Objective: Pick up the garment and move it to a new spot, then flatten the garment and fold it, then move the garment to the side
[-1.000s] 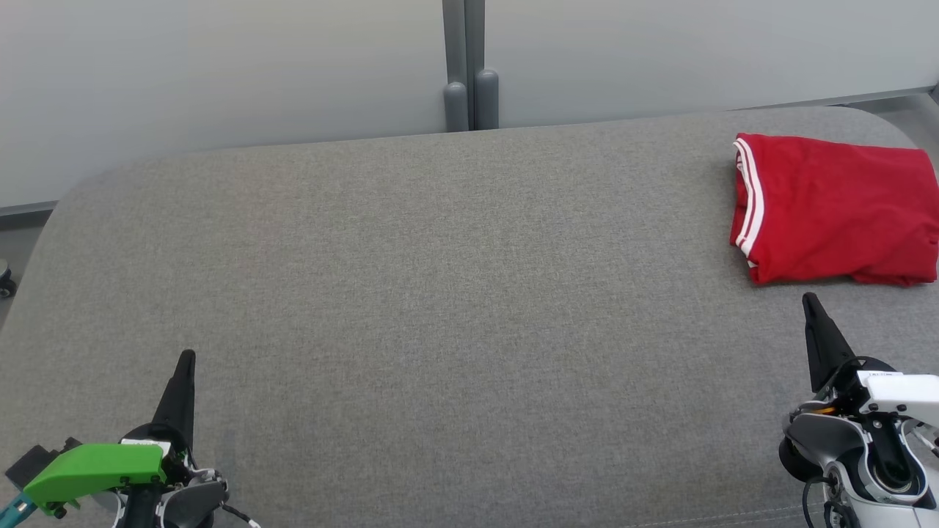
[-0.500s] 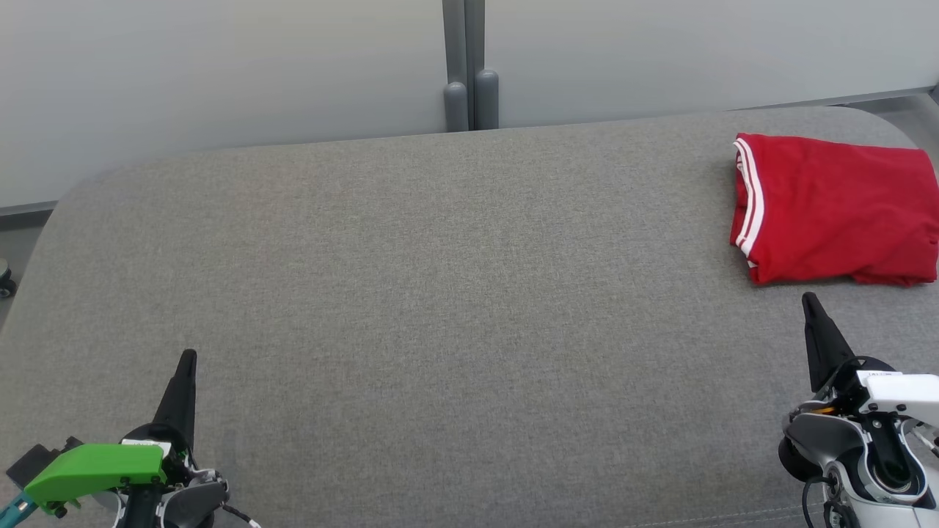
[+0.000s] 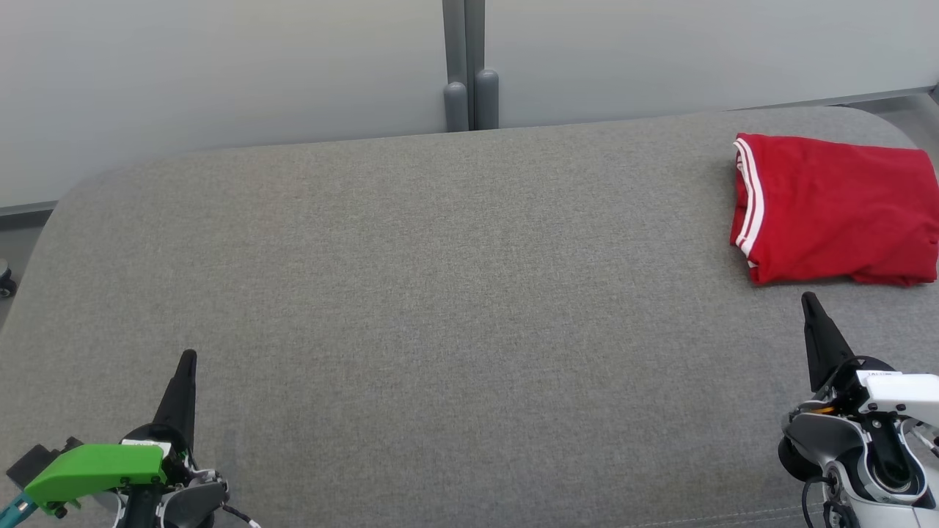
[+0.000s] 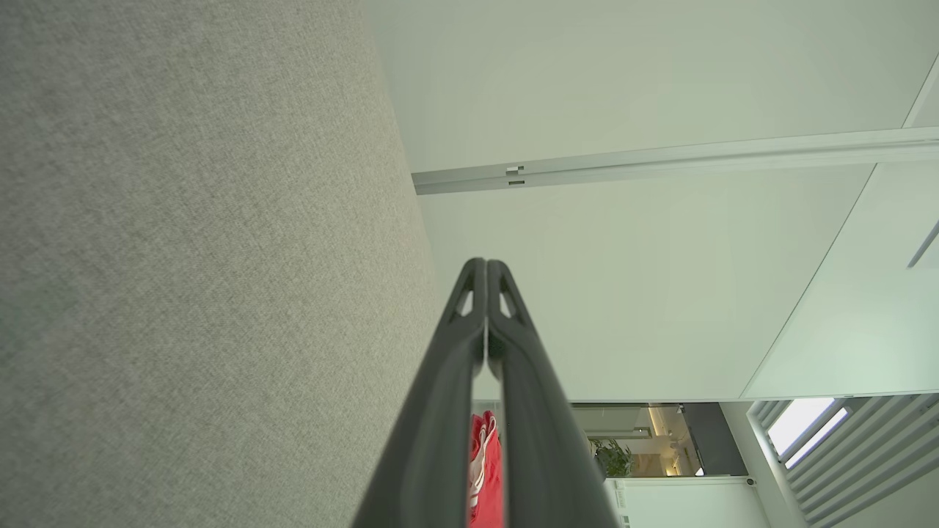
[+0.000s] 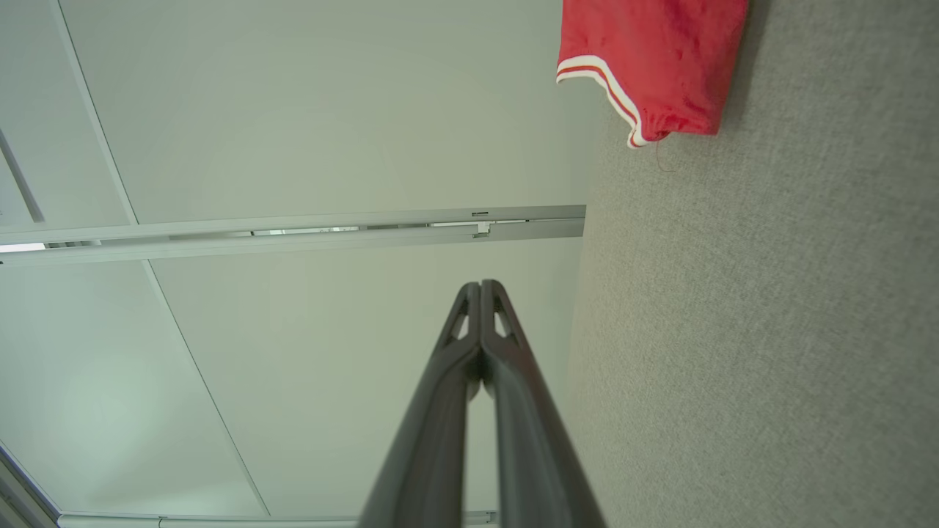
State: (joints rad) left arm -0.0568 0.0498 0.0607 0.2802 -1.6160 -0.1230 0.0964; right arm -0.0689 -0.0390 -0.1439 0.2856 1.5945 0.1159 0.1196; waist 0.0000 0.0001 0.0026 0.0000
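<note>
Red garment [image 3: 836, 209] lay folded at grey surface's [image 3: 440, 293] far right corner; looked soft, light; grab by white-striped edge [image 3: 750, 198]; left gripper [image 3: 188, 356], right gripper [image 3: 809, 299] pressed together, empty.

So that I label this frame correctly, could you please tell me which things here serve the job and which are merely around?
For the job:
folded red fabric garment with white-striped trim
grey fabric-covered table under it
left pincer, shut
right pincer, shut

Merely around:
two grey round-topped posts
pale wall panels
</note>
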